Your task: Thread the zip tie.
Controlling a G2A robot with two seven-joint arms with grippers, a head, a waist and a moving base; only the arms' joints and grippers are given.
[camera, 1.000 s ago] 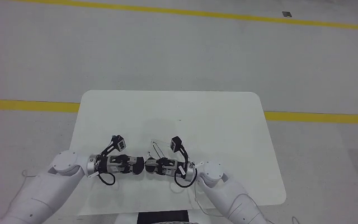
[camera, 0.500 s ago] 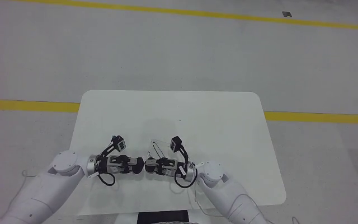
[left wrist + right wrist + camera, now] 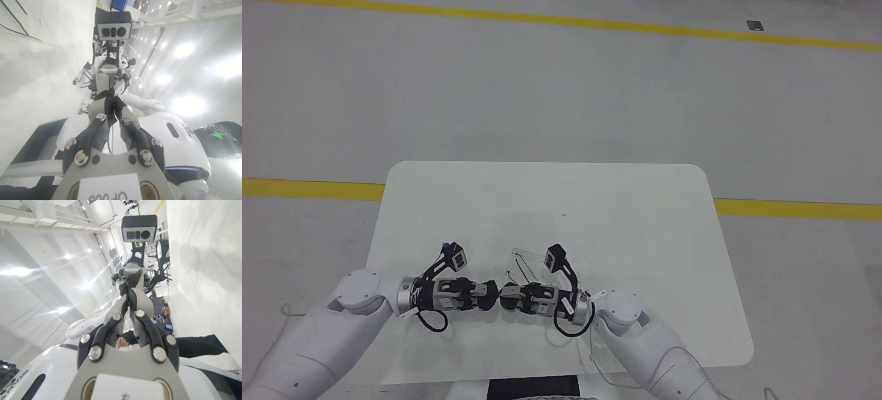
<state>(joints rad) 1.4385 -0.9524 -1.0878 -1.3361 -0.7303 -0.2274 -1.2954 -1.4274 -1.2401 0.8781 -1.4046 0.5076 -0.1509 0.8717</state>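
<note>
Barely any change: left gripper (image 3: pixel 114 103) and right gripper (image 3: pixel 130 298) stay tip-to-tip beside the top view's zip tie (image 3: pixel 518 262) loop; wrist views show both claws pinched together.

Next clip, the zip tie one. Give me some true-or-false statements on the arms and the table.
1. The left gripper and right gripper meet tip to tip. True.
2. They meet over the far edge of the table. False: they are near its front edge.
3. The left gripper's fingers are spread wide. False: they are pressed together.
4. A yellow line on the floor passes under the table. True.
</note>
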